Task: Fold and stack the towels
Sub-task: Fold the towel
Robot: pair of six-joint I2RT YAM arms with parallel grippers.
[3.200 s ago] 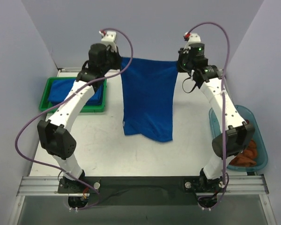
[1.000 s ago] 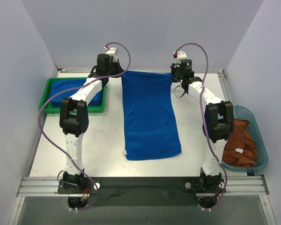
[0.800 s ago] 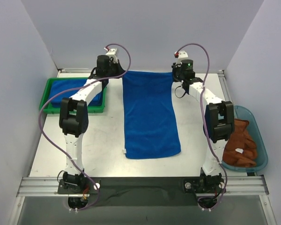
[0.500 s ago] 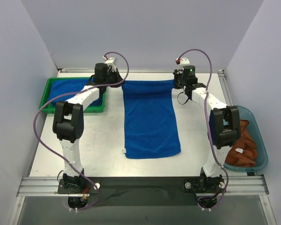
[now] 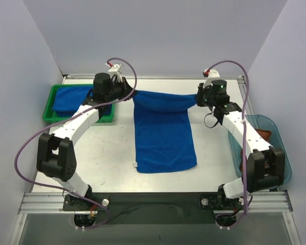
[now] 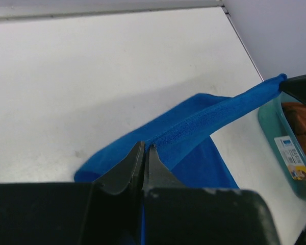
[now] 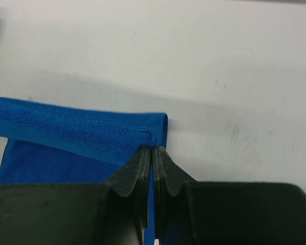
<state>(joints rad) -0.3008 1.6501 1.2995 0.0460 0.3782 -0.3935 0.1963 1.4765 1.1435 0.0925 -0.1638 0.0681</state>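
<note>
Now | left claw (image 5: 127,95) and right claw (image 5: 197,100) are each pinching shut on a far corner of the blue towel (image 5: 163,138) | lifted edge is sagging between them, coming back from upper frame toward centre | near half is lying flat on bench (image 5: 107,153) | first fold is beginning.

top: high behind the rig, looking down on whole table (image 5: 107,148) | left wrist: close, facing right | right wrist: close, probably facing left | shared: raised edge of blue towel (image 5: 163,138)
</note>
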